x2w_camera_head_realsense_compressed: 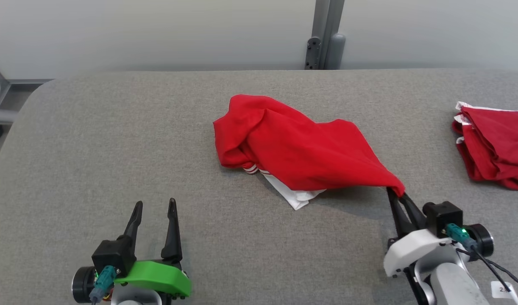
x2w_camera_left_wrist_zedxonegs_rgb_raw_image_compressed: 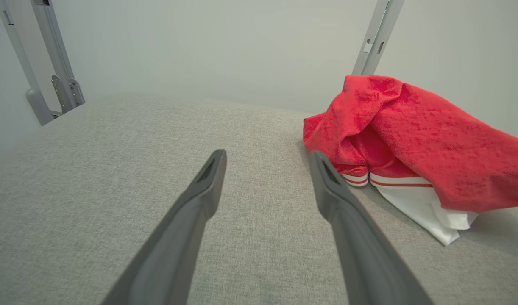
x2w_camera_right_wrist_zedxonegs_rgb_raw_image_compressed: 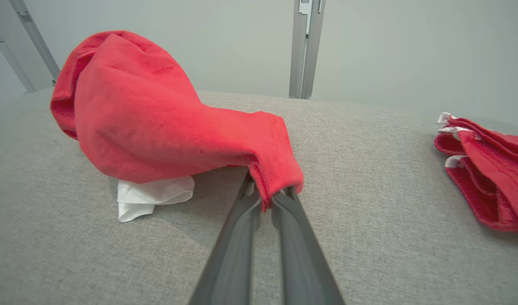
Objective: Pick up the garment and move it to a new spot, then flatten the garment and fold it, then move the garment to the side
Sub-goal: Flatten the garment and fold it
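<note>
Hands sit nearest, low over the front of the grey counter (x2w_camera_head_realsense_compressed: pixel 93 140). The left hand (x2w_camera_head_realsense_compressed: pixel 155 202) hovers at the front left with its two dark fingers spread wide and nothing between them; bare fabric surface runs ahead of it and out to the counter's rounded left corner, so that side has plenty of open room. The right hand (x2w_camera_head_realsense_compressed: pixel 398 194) is at the front right, fingers pinched together on a corner of the red garment (x2w_camera_head_realsense_compressed: pixel 293 148). In the right wrist view the hem folds over the fingertips and the cloth rises from there in a taut, lifted ridge.

Beyond the grip, the garment stretches up and left toward the middle of the counter, where its bulk lies in a rumpled heap. The lifted stretch throws a shadow on the surface beneath. A white flap (x2w_camera_head_realsense_compressed: pixel 295 197) pokes out from under the near edge of the heap and lies flat on the counter, with red-striped trim just beside it.

Off to the right, well apart from the garment, a folded red cloth (x2w_camera_head_realsense_compressed: pixel 496 148) with white trim rests near the counter's right side, running out of the head view. A clear strip lies between the two.

Farther back, the counter's far edge meets a pale wall (x2w_camera_head_realsense_compressed: pixel 157 29), with a grey post (x2w_camera_head_realsense_compressed: pixel 324 34) standing behind the middle.
</note>
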